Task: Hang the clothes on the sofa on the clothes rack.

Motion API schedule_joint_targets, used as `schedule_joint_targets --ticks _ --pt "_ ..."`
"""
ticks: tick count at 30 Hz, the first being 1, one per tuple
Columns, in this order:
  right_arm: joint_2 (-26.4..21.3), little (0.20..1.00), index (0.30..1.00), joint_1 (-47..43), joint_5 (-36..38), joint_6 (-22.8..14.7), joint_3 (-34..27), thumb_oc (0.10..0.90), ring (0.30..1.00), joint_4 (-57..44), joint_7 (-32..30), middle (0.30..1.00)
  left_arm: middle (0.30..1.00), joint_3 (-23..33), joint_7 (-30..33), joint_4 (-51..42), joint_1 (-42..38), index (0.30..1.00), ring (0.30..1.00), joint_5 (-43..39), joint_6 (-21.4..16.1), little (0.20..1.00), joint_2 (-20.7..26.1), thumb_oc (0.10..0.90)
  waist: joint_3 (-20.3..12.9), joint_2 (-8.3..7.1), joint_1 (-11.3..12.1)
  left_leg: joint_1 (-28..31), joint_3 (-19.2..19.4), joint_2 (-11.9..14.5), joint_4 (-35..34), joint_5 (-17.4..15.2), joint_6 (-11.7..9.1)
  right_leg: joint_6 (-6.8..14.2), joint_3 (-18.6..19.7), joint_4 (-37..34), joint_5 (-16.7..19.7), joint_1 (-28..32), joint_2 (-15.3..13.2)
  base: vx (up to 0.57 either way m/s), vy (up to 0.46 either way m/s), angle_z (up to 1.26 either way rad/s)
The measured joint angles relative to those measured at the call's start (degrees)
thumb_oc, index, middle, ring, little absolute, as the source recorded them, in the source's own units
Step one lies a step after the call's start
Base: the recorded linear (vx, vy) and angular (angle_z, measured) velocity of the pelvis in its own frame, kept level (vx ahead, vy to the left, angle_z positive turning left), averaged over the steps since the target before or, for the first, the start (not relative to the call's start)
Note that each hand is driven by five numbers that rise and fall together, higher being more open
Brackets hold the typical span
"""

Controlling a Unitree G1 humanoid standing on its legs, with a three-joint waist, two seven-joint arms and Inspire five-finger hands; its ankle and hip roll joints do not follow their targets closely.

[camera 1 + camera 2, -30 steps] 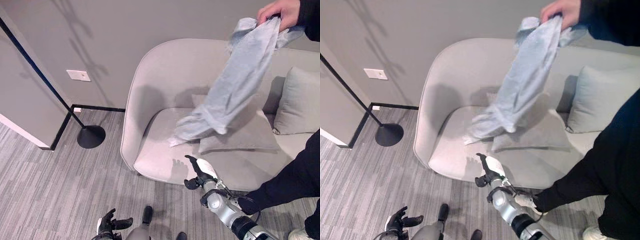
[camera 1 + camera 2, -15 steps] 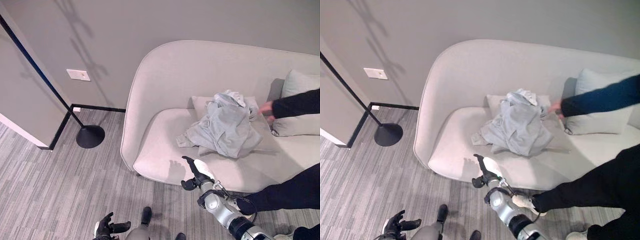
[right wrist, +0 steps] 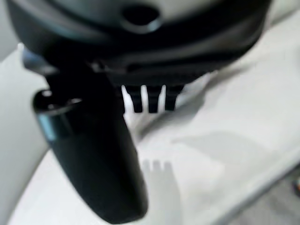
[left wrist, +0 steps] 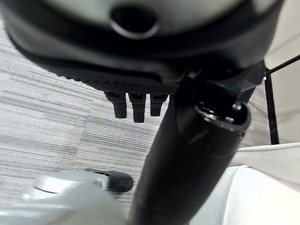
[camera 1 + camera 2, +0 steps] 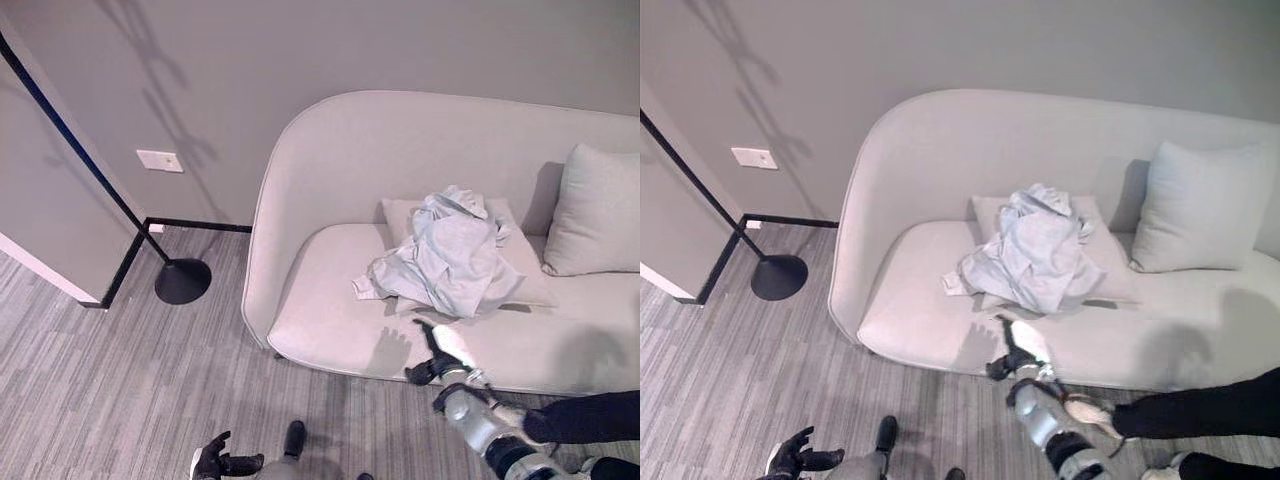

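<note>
A crumpled light blue-grey garment (image 5: 447, 262) lies on a flat cushion (image 5: 528, 290) on the light grey sofa (image 5: 330, 180). My right hand (image 5: 432, 362) hovers over the front edge of the seat, a short way in front of the garment and apart from it. It is open with straight fingers (image 3: 143, 101), and past them lies the bare seat (image 3: 225, 140). Well above the floor, my left hand (image 5: 215, 463) is open and holds nothing (image 4: 140, 61). A black pole on a round base (image 5: 182, 280) stands on the floor left of the sofa.
A grey pillow (image 5: 597, 212) leans in the sofa's right corner. A person's dark sleeve or leg (image 5: 585, 415) crosses the lower right in front of the sofa. A wall corner (image 5: 60, 250) juts out at left, with striped grey carpet (image 5: 120, 380) in front of it.
The person dropped the garment onto the sofa cushion and pulled the arm away. My right hand has moved right along the seat's front edge, closer to the garment.
</note>
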Motion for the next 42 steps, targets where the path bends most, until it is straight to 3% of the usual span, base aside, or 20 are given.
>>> schedule_joint_targets --ticks 4,7,9,10,12,13,14,16,17,18,19,20,22,23,26,28,29,31,35,42 --pt "-4.08 0.9 0.9 -12.26 6.97 0.78 -1.74 0.8 0.9 13.56 -2.3 0.9 0.9 -2.58 -0.85 -0.21 0.06 0.9 0.9 0.08 0.02 0.9 0.3 0.8 -0.24 0.53 1.45 -1.22 0.1 0.01 0.01 0.03 0.03 0.01 0.13 0.0 0.02 -1.34 -0.02 0.03 0.038 -0.02" --pt "-6.06 0.9 0.9 -16.72 11.67 -0.28 -2.81 0.8 0.9 16.67 -2.13 0.9 0.9 -4.63 -1.13 -0.2 -0.39 0.9 0.9 1.11 0.17 0.9 0.72 0.8 -0.29 0.72 2.2 -1.74 0.09 -0.42 0.5 -0.19 0.31 0.1 0.06 0.13 -0.12 -1.61 -0.43 0.07 0.126 0.03" --pt "-6.42 0.9 0.9 -18.75 17.18 -0.48 -5.97 0.8 0.9 17.64 -2.21 0.9 0.9 -6.89 -1.68 -0.05 -0.97 0.9 0.9 2.18 0.56 0.9 1.21 0.8 -0.36 0.94 2.63 -1.47 0.3 -0.96 1.34 -1.19 1.59 0.98 0.1 2.87 -1.77 -1.98 -1.48 0.07 0.193 0.02" --pt "-6.57 0.9 0.9 -19.58 19.33 -0.62 -6.11 0.8 0.9 18.09 -1.78 0.9 0.9 -7.2 -1.95 0.34 -1.49 0.9 0.9 2.21 1.01 0.9 1.23 0.8 -0.08 1.47 2.49 -1.42 0.79 -0.98 1.94 -2.53 2.69 1.98 0.08 7.38 -3.48 -3.66 -2.21 -0.01 0.146 -0.06" --pt "-6.46 0.9 0.9 -20.47 22.62 -0.6 -6.59 0.8 0.9 18.18 -1.02 0.9 0.9 -8.31 -2.35 0.77 -2.8 0.9 0.9 2.27 1.36 0.9 1.23 0.8 0.31 3.03 1.9 -0.62 1.11 -0.93 2.5 -2.87 2.9 3.58 -0.15 19.41 -5.27 -8.48 -3.6 0.05 0.154 -0.03" --pt "-6.56 0.9 0.9 -23.35 26.46 -0.59 -6.78 0.8 0.9 18.13 0.07 0.9 0.9 -10.25 -2.7 1.33 -3.7 0.9 0.9 2.26 1.64 0.9 1.52 0.8 2.88 5.25 -0.43 -0.15 0.91 -0.16 4.98 -3.93 4.41 6.17 1.4 37.16 -3.86 -15.82 -6.34 0.28 -0.127 0.01" --pt "-6.52 0.9 0.9 -25.06 30.33 -0.59 -8.25 0.8 0.9 18.25 0.4 0.9 0.9 -10.13 -3.01 2.14 -5.03 0.9 0.9 2.24 1.89 0.9 2.59 0.8 3.9 5.25 -1.68 1.08 1.08 -0.37 4.43 -5.64 4.04 9.27 0.62 40.36 -5.98 -20.15 -10.04 0.28 -0.181 -0.03" --pt "-6.57 0.9 0.9 -25.6 32.56 -0.58 -8.31 0.8 0.9 18.2 0.26 0.9 0.9 -7.49 -2.97 2.51 -5.78 0.9 0.9 2.12 1.93 0.9 4.03 0.8 4.77 3.29 -1.93 3.02 1.71 -1.57 2.46 -4.98 3.04 7.45 0.03 24.78 -5.74 -17.48 -12.98 0.19 -0.204 -0.04" --pt "-6.84 0.9 0.9 -25.7 33.24 -0.65 -8.55 0.8 0.9 17.95 0.17 0.9 0.9 -6.45 -2.94 2.64 -6.45 0.9 0.9 2.06 2.18 0.9 4.61 0.8 5.05 2.35 -2.04 3.18 1.81 -1.87 2.01 -4.59 3.49 7.05 0.23 17.3 -4.15 -16.47 -14.46 0.33 -0.316 0.01" --pt "-6.93 0.9 0.9 -26.01 33.62 -0.65 -9.12 0.8 0.9 17.93 0.17 0.9 0.9 -6.45 -2.92 2.87 -7.4 0.9 0.9 2.05 2.32 0.9 5.17 0.8 5.34 1.98 -1.81 3.49 2.12 -1.88 1.59 -4.61 3.13 7.88 0.44 12.48 -1.36 -16.08 -16.29 0.27 -0.238 -0.08" --pt "-6.83 0.9 0.9 -24.98 34.47 -0.4 -11.31 0.8 0.9 15.09 0.17 0.9 0.9 -6.61 -2.65 2.81 -7.36 0.9 0.9 2.17 2.5 0.9 5.25 0.8 5.41 1.21 -1.51 4.1 1.91 -2.17 0.92 -5.03 2.66 8.7 1.44 3.04 3.08 -13.42 -17.3 0.39 -0.405 -0.06" --pt "-6.88 0.9 0.9 -24.2 34.87 -0.78 -11.98 0.8 0.9 12.87 -0.08 0.9 0.9 -6.58 -2.11 2.17 -7.22 0.9 0.9 2.16 2.31 0.9 6.45 0.8 5.78 0.51 -1.57 4.5 1.73 -1.6 0.61 -4.76 2.4 8.18 1.95 -0.05 5.96 -11.81 -16.76 0.35 -0.366 0.12" --pt "-3.73 0.9 0.9 -20.99 36.39 -0.03 -12.4 0.8 0.9 4.85 -3.71 0.9 0.9 -3.43 -0.5 3.57 -6.87 0.9 0.9 2.12 2.35 0.9 5.33 0.8 5.58 -2.39 -3.41 6.1 0.3 -1.23 0.5 -6.32 -1.1 9.09 1.53 4.93 7.16 -8.79 -13.65 0.33 -0.327 0.27" --pt "-0.83 0.9 0.9 -15.53 36.1 -0.43 -12.71 0.8 0.9 -7.07 -4.16 0.9 0.9 -1.9 0.04 3.68 -5.15 0.9 0.9 2.1 2.63 0.9 4.86 0.8 4.71 -2.58 -3.65 6.73 0.25 1.4 0.83 -6.86 -1.9 5.52 1.51 1.1 7.92 -5.68 -10.05 0.19 -0.168 0.05" --pt "-0.61 0.9 0.9 -14.86 34.58 -2.13 -10.86 0.8 0.9 -11.33 -4.74 0.9 0.9 -4.04 0.19 -0.45 -2.95 0.9 0.9 2.66 2.87 0.9 2.52 0.8 3.96 -1.29 -3.85 6.53 -0.02 6.2 0.91 -6.75 -2.55 4.36 0.24 0.35 7.42 -4.61 -5.03 0.12 -0.095 0.13" --pt "-2.34 0.9 0.9 -18.59 34.84 -2.7 -11.07 0.8 0.9 -3.27 -6.16 0.9 0.9 -8.63 0.1 -3.23 -3.11 0.9 0.9 5.12 2.52 0.9 3.0 0.8 3.11 0.12 -3.54 5.35 0.0 8.28 2.09 -6.08 -3.52 4.3 -0.98 0.36 7.4 -4.02 -3.2 0.09 0.0 0.42" --pt "-4.1 0.9 0.9 -22.91 36.05 -2.85 -10.65 0.8 0.9 4.55 -6.17 0.9 0.9 -11.91 0.16 -4.16 -4.01 0.9 0.9 8.3 2.3 0.9 3.03 0.8 2.48 1.15 -3.64 4.74 -0.07 8.27 2.57 -5.9 -3.81 3.46 -1.18 0.36 7.19 -3.79 -3.14 0.07 0.025 0.32" --pt "-5.19 0.9 0.9 -26.52 38.27 -2.95 -10.43 0.8 0.9 11.25 -5.78 0.9 0.9 -13.85 0.18 -3.88 -5.42 0.9 0.9 12.17 2.24 0.9 3.05 0.8 2.28 1.47 -3.62 4.22 -0.08 7.9 2.75 -5.89 -3.93 3.18 -1.32 0.36 7.02 -4.03 -3.48 0.03 0.028 0.15" --pt "-5.36 0.9 0.9 -29.31 41.01 -2.64 -9.94 0.8 0.9 17.96 -3.63 0.9 0.9 -13.86 0.26 -2.3 -7.69 0.9 0.9 15.73 2.34 0.9 2.35 0.8 2.12 1.29 -3.63 3.2 -1.34 7.8 2.04 -6.14 -4.29 3.15 -2.5 0.35 7.03 -4.88 -3.52 0.03 0.02 0.13" --pt "-6.37 0.9 0.9 -33.28 46.42 -2.49 -12.88 0.8 0.9 25.27 -0.35 0.9 0.9 -13.88 0.24 -2.35 -7.85 0.9 0.9 17.96 1.93 0.9 2.41 0.8 1.51 1.94 -1.57 -0.92 -3.11 5.91 1.88 -6.06 -4.36 3.14 -2.61 0.34 7.02 -8.05 -5.29 0.01 0.035 0.14"
